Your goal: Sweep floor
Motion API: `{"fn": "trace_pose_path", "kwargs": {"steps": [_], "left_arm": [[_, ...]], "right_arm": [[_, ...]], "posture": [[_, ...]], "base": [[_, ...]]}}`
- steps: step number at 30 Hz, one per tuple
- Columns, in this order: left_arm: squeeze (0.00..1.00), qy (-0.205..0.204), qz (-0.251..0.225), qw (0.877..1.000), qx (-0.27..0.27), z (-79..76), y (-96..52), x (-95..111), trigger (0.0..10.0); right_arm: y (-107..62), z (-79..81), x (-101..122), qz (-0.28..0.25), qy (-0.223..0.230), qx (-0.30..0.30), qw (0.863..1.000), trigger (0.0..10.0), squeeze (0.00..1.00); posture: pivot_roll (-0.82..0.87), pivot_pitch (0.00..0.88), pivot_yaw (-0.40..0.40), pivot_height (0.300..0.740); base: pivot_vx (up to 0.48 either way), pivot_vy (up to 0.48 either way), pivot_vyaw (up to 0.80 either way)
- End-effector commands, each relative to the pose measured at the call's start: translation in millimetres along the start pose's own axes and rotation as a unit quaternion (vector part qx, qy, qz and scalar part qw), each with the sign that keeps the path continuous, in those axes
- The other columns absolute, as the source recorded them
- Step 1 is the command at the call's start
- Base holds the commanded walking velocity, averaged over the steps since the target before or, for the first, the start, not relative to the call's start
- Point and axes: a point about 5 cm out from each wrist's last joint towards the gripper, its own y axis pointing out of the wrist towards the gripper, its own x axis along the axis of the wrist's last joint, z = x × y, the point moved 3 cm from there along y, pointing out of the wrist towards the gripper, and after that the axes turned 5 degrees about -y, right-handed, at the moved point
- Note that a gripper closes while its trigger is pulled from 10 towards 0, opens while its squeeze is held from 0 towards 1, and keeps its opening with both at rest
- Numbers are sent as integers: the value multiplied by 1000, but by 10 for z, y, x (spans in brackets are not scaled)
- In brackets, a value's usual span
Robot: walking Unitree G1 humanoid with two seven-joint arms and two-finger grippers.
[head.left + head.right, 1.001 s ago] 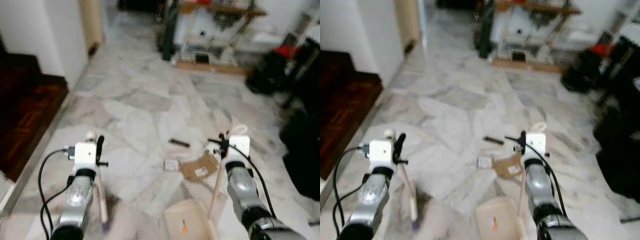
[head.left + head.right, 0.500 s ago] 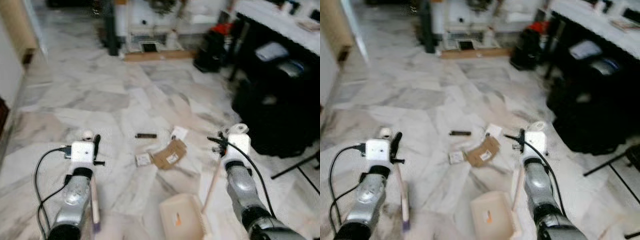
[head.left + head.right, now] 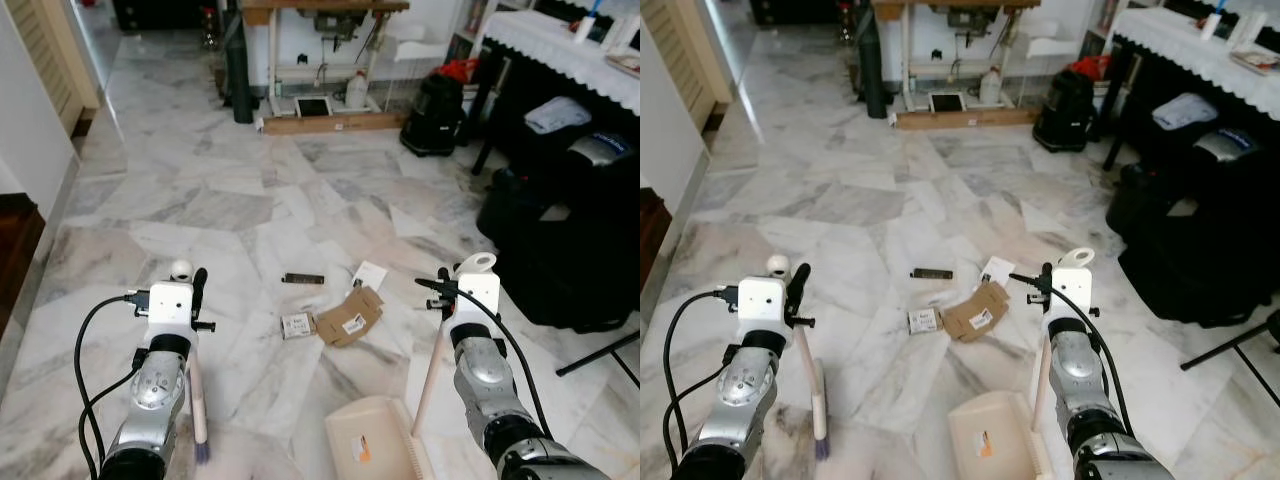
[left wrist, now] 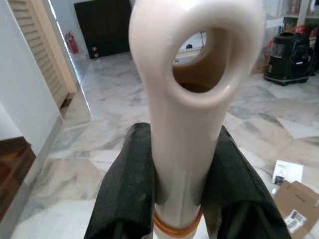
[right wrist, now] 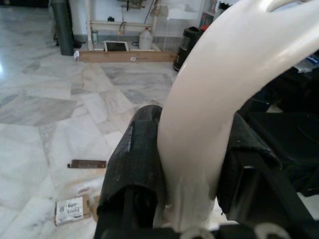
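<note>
My left gripper (image 3: 190,280) is shut on the cream handle of a small broom (image 3: 196,395), whose brush end rests on the marble floor near my feet. In the left wrist view the black fingers (image 4: 132,184) clamp the handle below its ring-shaped end. My right gripper (image 3: 455,287) is shut on the upright cream handle of a dustpan (image 3: 372,440) standing on the floor; its fingers (image 5: 134,164) squeeze that handle. Ahead between the arms lies litter: a torn cardboard piece (image 3: 350,316), a small printed box (image 3: 296,324), a dark strip (image 3: 302,279) and a white paper (image 3: 370,272).
Black bags and a covered bulky object (image 3: 560,250) crowd the right side under a table with a white cloth (image 3: 560,30). A black stand leg (image 3: 600,355) lies at the right. A work table (image 3: 320,60) and black vacuum (image 3: 432,100) stand at the back. A wall (image 3: 30,120) runs along the left.
The camera has swung right and then steadied, so the litter sits centred ahead and the picture is sharp. Both grippers keep hold of their handles.
</note>
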Motion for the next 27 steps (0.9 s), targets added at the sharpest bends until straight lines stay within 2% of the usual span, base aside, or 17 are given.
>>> {"fn": "trace_pose_path", "kwargs": {"steps": [1, 27], "left_arm": [[0, 2, -15, 1000, -4, -12, 21, 63, 10000], [0, 1, -14, 1000, -2, -14, 11, 57, 10000]], "right_arm": [[43, -70, 85, -15, 1, -11, 1000, 10000, 0], [46, -68, 88, -15, -2, -8, 1000, 10000, 0]], "posture": [[34, 0, -59, 740], [34, 0, -64, 740]], "base": [[0, -337, 0], [0, -329, 0]]}}
